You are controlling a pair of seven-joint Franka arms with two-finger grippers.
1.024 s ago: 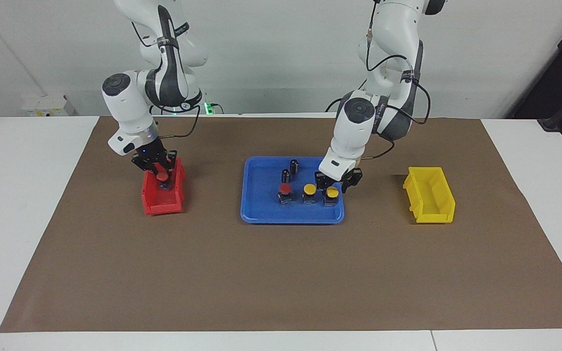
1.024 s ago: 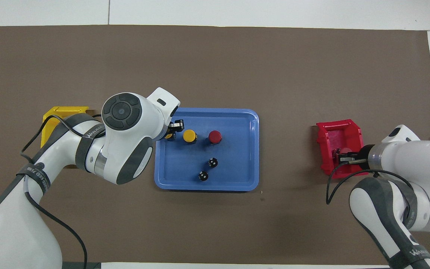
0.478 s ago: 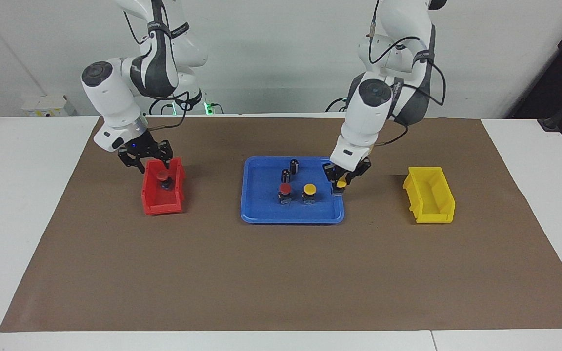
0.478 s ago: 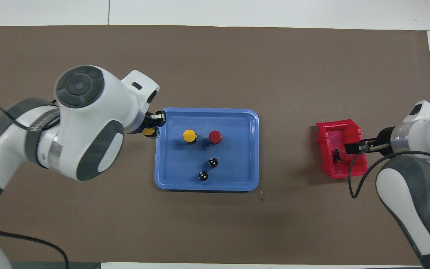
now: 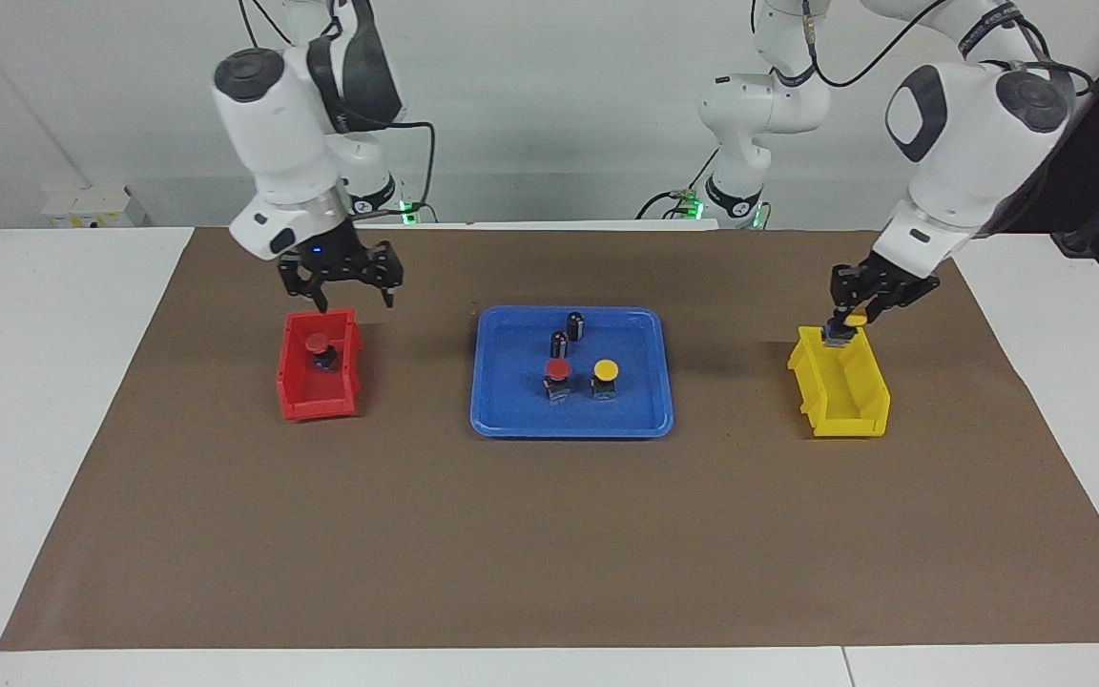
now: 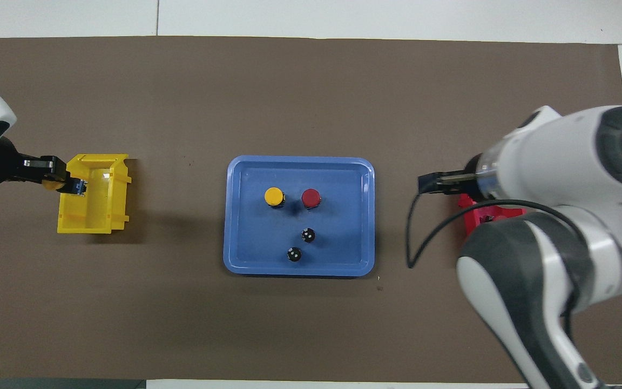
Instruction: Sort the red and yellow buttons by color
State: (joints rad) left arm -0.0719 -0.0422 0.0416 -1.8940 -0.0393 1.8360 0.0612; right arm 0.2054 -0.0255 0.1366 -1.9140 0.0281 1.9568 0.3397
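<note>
A blue tray (image 5: pixel 511 391) (image 6: pixel 343 216) at mid-table holds one red button (image 5: pixel 558 372) (image 6: pixel 311 198) and one yellow button (image 5: pixel 605 371) (image 6: pixel 274 196). A second red button (image 5: pixel 321 347) sits in the red bin (image 5: pixel 316 405), which my right arm mostly hides in the overhead view (image 6: pixel 478 216). My right gripper (image 5: pixel 351 284) (image 6: pixel 430 182) is open and empty, raised above the red bin. My left gripper (image 5: pixel 845 322) (image 6: pixel 65 182) is shut on the other yellow button (image 5: pixel 856 320) (image 6: pixel 50 186), held over the rim of the yellow bin (image 5: pixel 845 420) (image 6: pixel 95 216).
Two small black cylinders with silvery tops (image 5: pixel 575 324) (image 6: pixel 308 235) stand in the tray, nearer to the robots than the buttons. A brown mat (image 5: pixel 549 534) covers the table. The red bin is toward the right arm's end, the yellow bin toward the left arm's end.
My left gripper lifted a yellow button out of the tray and carried it to the yellow bin. My right gripper let go of the red button in the red bin and rose, open.
</note>
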